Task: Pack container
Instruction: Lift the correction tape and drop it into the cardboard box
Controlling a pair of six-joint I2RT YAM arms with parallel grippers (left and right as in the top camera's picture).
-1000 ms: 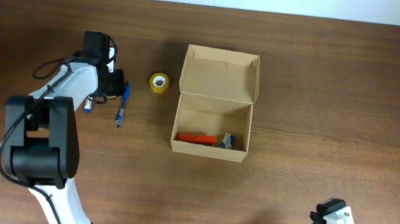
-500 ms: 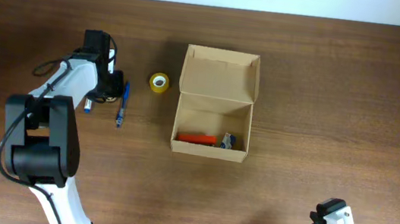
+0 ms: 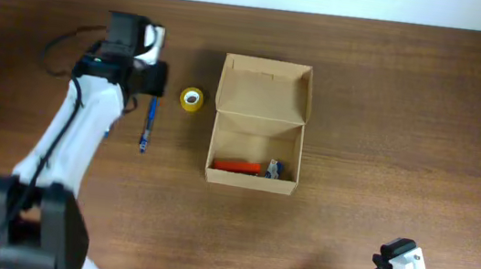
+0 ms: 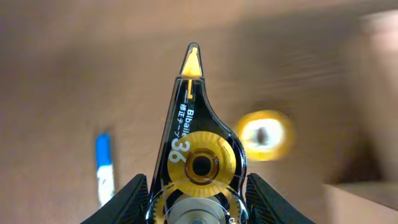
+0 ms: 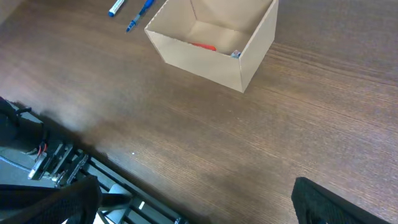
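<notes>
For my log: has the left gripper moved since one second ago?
Yes. The left gripper shifted closer to the yellow tape roll, which stayed put.

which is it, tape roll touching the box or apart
Apart. The overhead view shows a strip of bare table between the tape roll and the left wall of the box.

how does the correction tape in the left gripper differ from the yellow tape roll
The correction tape is clamped in the left gripper; the yellow tape roll lies on the table. The correction tape tapers to a pointed tip; the roll is a plain ring. Both show yellow.
</notes>
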